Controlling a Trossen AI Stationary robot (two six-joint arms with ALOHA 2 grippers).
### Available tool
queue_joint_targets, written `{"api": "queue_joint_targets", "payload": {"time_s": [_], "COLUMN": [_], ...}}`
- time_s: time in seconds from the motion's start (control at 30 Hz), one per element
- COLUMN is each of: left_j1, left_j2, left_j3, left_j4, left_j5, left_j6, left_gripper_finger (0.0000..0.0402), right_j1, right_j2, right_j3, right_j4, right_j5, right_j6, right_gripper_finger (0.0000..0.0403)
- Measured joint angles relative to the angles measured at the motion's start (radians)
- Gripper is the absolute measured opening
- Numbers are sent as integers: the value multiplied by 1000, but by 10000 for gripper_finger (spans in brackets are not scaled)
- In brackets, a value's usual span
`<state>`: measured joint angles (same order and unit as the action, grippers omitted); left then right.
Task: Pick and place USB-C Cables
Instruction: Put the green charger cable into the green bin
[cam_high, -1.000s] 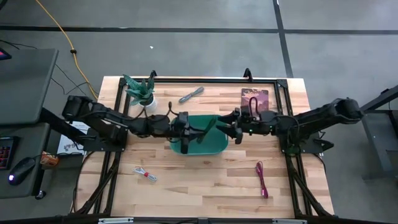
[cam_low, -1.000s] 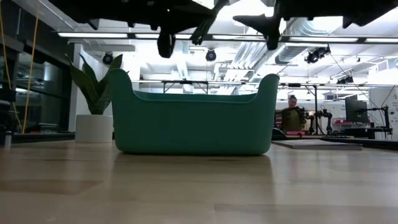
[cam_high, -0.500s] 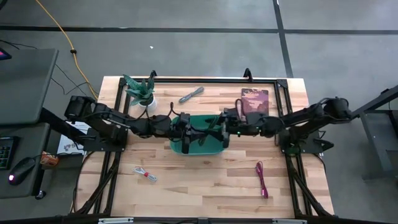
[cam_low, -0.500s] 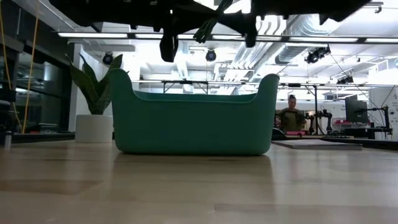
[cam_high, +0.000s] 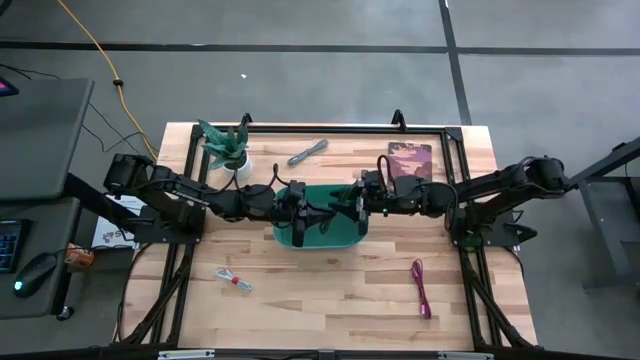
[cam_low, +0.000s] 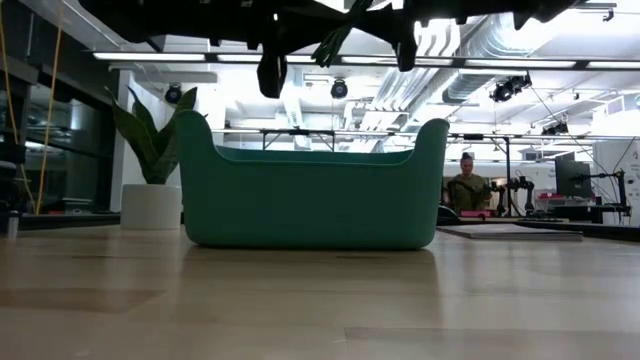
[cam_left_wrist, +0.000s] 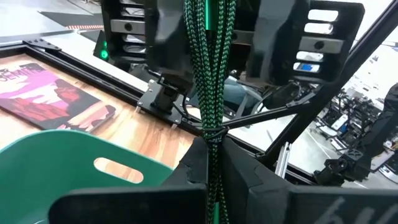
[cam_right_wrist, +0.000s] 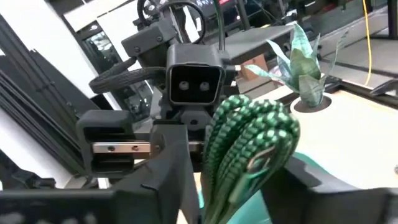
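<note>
The dark green cable (cam_high: 328, 207) is a braided bundle held above the teal bin (cam_high: 325, 238). My left gripper (cam_high: 303, 216) is shut on it. My right gripper (cam_high: 358, 204) is open, and its fingers stand on either side of the bundle's looped free end (cam_right_wrist: 252, 134). Whether they touch it I cannot tell. The grey cable (cam_high: 307, 152) lies near the table's far edge. The white cable with a red band (cam_high: 233, 280) and the magenta cable (cam_high: 421, 288) lie near the near edge. My left gripper pinches the dark green cable between its two fingers (cam_left_wrist: 239, 168) just behind the bundle's tie (cam_left_wrist: 213, 132). It comes level from the table's left, and the bundle runs on along the fingers. The cable is lifted clear over the bin, its free end (cam_low: 335, 40) slanting upward.
A potted plant (cam_high: 225, 148) stands at the far left. A flat board with a magenta print (cam_high: 410, 160) lies at the far right. Black frame rails (cam_high: 330, 131) border the table. Bare wood lies between the two near cables. A person (cam_low: 466, 185) sits in the room beyond.
My right gripper has moved toward the table's left, over the bin's right end, until its fingers flank the free end of the green cable. My left gripper and the cable have stayed where they were.
</note>
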<state>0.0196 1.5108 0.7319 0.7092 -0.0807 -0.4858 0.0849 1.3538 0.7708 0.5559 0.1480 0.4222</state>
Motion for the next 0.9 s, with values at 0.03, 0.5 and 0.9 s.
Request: {"api": "queue_joint_targets", "payload": {"time_s": [0.03,0.5,0.9], "left_j1": [0,0,65], "left_j2": [0,0,-232], "left_j3": [0,0,0], "left_j4": [0,-3,-285], "left_j5": [0,-6,91], "left_j6": [0,-24,78], "left_gripper_finger": [0,23,165], "right_j1": [0,0,0], "right_j2": [-1,-2,-158], "right_j3": [0,0,-2], "right_j4": [-2,-34,-364], "right_j5": [1,-46,-94], "right_j6": [4,23,41], "right_gripper_finger": [144,13,7]}}
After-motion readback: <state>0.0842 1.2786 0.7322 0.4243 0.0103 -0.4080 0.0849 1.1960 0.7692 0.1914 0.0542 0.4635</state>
